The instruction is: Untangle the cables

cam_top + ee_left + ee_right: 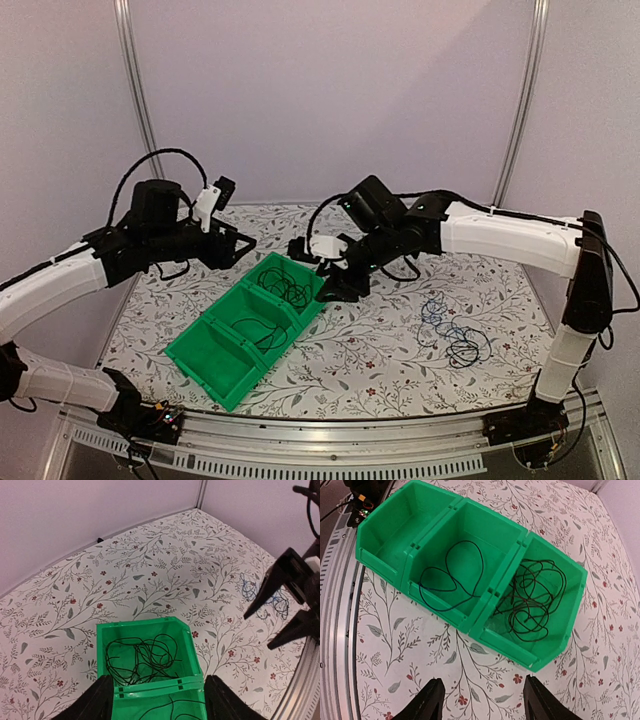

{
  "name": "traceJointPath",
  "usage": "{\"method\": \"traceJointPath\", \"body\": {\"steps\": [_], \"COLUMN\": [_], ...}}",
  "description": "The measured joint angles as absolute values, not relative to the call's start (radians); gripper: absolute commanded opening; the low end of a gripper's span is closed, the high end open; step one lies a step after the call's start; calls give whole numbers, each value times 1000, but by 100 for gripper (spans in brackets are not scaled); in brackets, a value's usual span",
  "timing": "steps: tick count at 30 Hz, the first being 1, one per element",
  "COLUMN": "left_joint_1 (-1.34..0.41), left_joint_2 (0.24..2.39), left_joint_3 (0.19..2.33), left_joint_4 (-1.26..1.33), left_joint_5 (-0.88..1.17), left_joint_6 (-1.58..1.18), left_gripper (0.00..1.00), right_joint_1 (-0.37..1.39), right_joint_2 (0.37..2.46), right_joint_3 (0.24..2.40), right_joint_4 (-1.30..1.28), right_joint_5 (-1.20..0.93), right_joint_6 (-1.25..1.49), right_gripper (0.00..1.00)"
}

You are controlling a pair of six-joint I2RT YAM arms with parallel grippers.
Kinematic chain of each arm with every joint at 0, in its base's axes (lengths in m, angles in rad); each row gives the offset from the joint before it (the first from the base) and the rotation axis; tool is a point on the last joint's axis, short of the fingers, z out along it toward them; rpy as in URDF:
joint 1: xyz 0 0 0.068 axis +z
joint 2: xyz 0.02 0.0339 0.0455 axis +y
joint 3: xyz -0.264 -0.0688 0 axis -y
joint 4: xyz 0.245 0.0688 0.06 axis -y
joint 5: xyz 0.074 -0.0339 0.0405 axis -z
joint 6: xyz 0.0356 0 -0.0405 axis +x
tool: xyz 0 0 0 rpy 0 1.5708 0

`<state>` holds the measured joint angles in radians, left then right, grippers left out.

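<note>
- Cables are lying in three spots. A black bunch, all looped over itself, is sitting in one end box of the green bin, the box farthest from the robot.
- One dark cable is lying alone in the middle box. I think it is sitting apart so it cannot get mixed up with the others.
- The box at the other end is holding nothing.
- A blue cable and a thin black loop are lying together out on the table, well away from the bin, on the right arm's side. They look like ones that are still to be untangled.
- The right claw is hanging above the table just beside the bin, looking down at all three boxes. Its fingers are spread wide and are pinching nothing.
- The right arm is reaching far over from its side, bending down at the wrist, so the claw is pointing at the box with the bunch. I think it is moving back toward the cables on the table.
- The left claw is hovering over the bin from the other side, tipped down a little. Its fingers are spread wide too, with nothing between them.
- The left arm is stretching in from its side with the elbow up, maybe waiting to help hold those cables.
</note>
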<state>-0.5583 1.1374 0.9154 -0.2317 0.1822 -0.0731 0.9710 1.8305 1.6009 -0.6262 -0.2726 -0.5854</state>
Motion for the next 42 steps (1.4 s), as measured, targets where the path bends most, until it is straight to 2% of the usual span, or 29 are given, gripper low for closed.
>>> {"method": "traceJointPath", "body": {"steps": [10,16,22,27,33,38,42], "left_joint_1": [-915,-1032,-1100,-1127,-1129,-1121,-1116], "left_joint_2": [1364,1561,1772,1944,2018,2033,2033], "left_joint_3": [1074,1176,1329,1457,1485,1501,1503], "left_joint_4": [-505,-493,-408,-350,-320,-308,-291], "left_joint_5": [-28,-62,-42,5,40,56,65], "left_joint_6": [-153,-158,-158,-158,-147,-142,-141], "left_gripper": [60,60,57,57,57,57,57], "right_joint_1": [469,311,217,193,194,194,194], "right_joint_2": [1490,1362,1333,1196,1056,1037,1037], "right_joint_3": [1191,1049,949,878,844,764,719], "right_joint_4": [-551,-552,-658,-795,-949,-1004,-1009], "right_joint_5": [-327,-300,-268,-235,-205,-179,-175], "right_joint_6": [-532,-537,-587,-675,-777,-831,-854], "right_gripper": [52,47,45,44,36,39,35]}}
